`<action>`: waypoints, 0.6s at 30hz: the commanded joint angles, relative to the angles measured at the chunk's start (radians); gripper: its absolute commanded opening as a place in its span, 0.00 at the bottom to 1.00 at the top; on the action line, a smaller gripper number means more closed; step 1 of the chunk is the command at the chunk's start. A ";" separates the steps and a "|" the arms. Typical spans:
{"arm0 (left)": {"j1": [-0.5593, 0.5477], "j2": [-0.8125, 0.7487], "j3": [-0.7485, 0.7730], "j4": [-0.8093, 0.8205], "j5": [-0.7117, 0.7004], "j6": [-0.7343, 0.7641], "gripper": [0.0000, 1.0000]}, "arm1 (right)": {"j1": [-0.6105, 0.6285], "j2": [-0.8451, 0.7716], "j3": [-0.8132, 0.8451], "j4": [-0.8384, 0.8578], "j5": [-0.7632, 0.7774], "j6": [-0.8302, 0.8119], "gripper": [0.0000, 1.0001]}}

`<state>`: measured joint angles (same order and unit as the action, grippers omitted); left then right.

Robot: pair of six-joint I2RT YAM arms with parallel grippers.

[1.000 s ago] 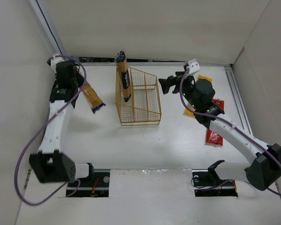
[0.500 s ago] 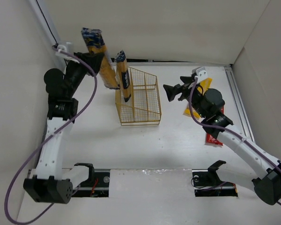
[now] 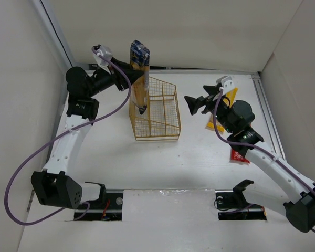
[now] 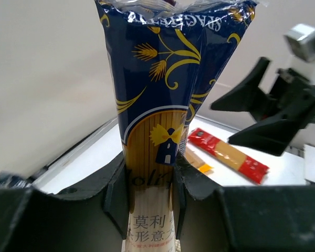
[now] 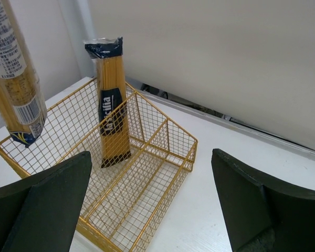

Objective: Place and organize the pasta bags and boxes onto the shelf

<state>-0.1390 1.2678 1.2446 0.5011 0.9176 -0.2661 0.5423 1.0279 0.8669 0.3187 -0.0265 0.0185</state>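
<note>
Between the left gripper's (image 4: pixel 148 189) clenched fingers (image 4: pixel 115 195), the blue-ended spaghetti pack (image 4: pixel 157 105) stands upright, extending above and below the grip, with its lower tip over the shelf (image 5: pixel 191 142) beside the black-ended pack (image 5: pixel 110 105). Seating it well likely means lowering it vertically, clear of the mesh rim. Opposite, the right gripper (image 3: pixel 189 105) hovers spread and empty; beyond it lies the red-ended pack (image 4: pixel 228 155).

This is looking like a robotics lab test cell: plain white panels (image 3: pixel 173 31) are boxing in a white worktop (image 3: pixel 147 163) at nine, twelve and three o'clock. A left arm (image 3: pixel 63 152) and a right arm (image 3: pixel 273 163) are sitting bolted at six o'clock, trailing purple cables (image 3: pixel 16 178).
</note>
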 commanded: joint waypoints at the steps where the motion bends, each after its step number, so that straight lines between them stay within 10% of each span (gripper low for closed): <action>1: -0.025 -0.031 0.136 0.221 0.060 0.011 0.00 | -0.005 -0.008 0.004 0.017 -0.032 -0.014 1.00; 11: -0.013 0.083 0.174 0.257 0.321 0.033 0.00 | -0.024 -0.026 -0.005 0.005 -0.053 -0.049 1.00; 18: 0.032 0.217 0.155 0.659 0.523 -0.264 0.00 | -0.033 -0.035 -0.014 -0.015 -0.064 -0.077 0.99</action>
<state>-0.1337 1.5013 1.3735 0.8059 1.3476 -0.3813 0.5171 1.0222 0.8608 0.2962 -0.0708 -0.0357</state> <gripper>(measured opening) 0.262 0.992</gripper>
